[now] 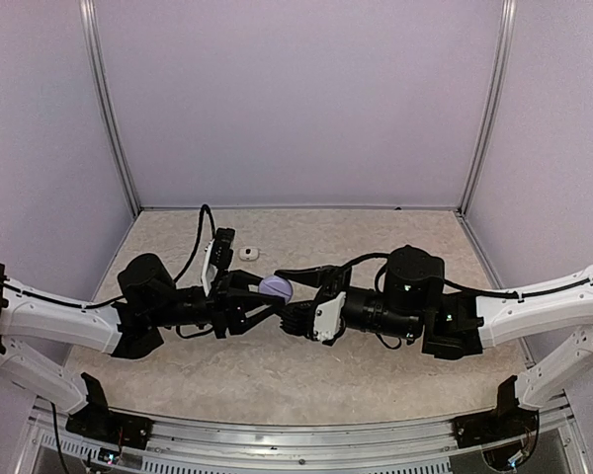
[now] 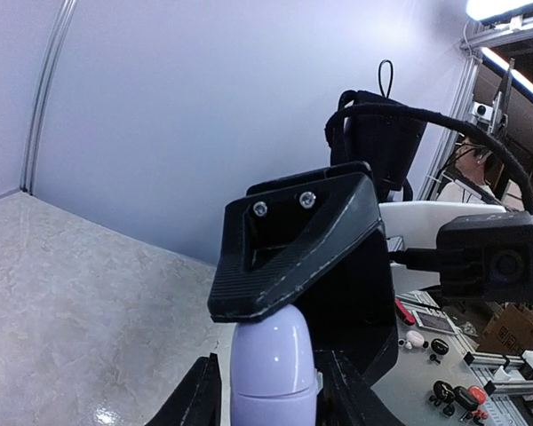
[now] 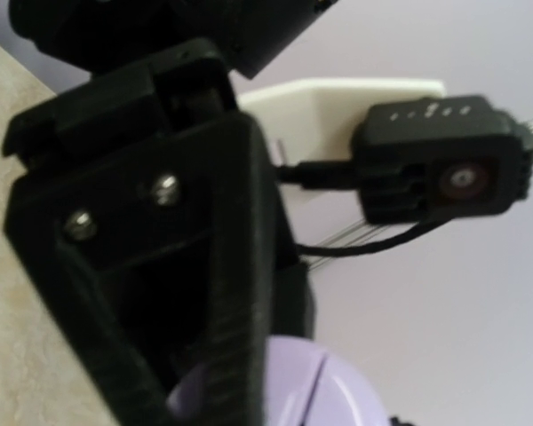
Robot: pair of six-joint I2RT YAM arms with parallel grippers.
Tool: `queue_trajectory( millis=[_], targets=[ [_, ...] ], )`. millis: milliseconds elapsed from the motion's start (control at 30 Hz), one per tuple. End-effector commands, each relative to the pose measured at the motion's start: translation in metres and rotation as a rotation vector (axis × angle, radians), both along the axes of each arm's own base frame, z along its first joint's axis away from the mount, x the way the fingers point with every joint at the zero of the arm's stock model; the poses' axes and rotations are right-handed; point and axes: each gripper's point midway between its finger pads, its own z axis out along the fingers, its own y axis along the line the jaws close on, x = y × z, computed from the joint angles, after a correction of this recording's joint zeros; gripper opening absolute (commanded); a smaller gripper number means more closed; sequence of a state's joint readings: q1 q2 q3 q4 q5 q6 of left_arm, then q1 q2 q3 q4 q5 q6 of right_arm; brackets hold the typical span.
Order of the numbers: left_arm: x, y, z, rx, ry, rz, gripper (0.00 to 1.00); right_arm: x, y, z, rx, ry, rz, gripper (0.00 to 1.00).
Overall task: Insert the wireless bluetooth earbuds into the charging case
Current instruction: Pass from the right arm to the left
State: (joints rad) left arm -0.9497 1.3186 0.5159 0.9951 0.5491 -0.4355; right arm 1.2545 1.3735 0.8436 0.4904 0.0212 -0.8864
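Note:
The lilac charging case (image 1: 275, 287) hangs closed above the middle of the table, between both grippers. My left gripper (image 1: 260, 296) straddles its lower half. In the left wrist view the case (image 2: 271, 355) shows a gap to the left finger (image 2: 191, 401), so those jaws are open. My right gripper (image 1: 289, 296) comes in from the right, and one of its fingers (image 2: 293, 248) presses on the case's rounded end. The case (image 3: 338, 390) sits low in the blurred right wrist view. One small whitish earbud (image 1: 249, 253) lies on the table behind the left gripper.
The beige table (image 1: 376, 375) is walled by pale panels on three sides. The left wrist camera (image 1: 222, 247) and its black cable (image 1: 200, 237) hang high above the table. Both forearms stretch high above the table's middle.

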Motion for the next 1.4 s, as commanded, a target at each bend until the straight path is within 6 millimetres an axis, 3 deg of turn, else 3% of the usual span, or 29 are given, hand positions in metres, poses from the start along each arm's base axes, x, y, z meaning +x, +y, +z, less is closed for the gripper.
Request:
queue_trajectory(
  millis=[0,200,367,500,667,767,1067,1367],
  targets=[
    [0.000,0.006,0.009,-0.009,-0.050,0.026,0.41,-0.002,-0.004,0.006,0.014,0.028,0.013,0.47],
    [0.001,0.009,0.011,-0.003,-0.066,0.036,0.39,0.000,-0.005,0.001,-0.003,0.044,0.007,0.47],
    [0.003,0.009,0.010,-0.001,-0.064,0.039,0.27,0.002,-0.004,0.000,-0.003,0.048,0.003,0.47],
    [0.004,0.007,0.009,0.002,-0.058,0.033,0.24,0.004,-0.005,0.002,0.005,0.049,-0.006,0.49],
    [0.005,0.008,0.013,-0.017,-0.056,0.042,0.16,0.008,-0.005,0.003,0.018,0.055,-0.024,0.67],
    [0.007,0.011,0.020,-0.049,-0.048,0.055,0.14,0.010,-0.005,0.002,0.028,0.054,-0.032,0.71],
    [0.017,0.015,0.034,-0.146,0.014,0.116,0.13,0.023,0.001,0.007,0.061,0.035,-0.090,0.68],
    [0.030,0.014,0.029,-0.131,0.037,0.182,0.15,0.033,0.005,0.011,0.073,0.015,-0.142,0.66]
  ],
)
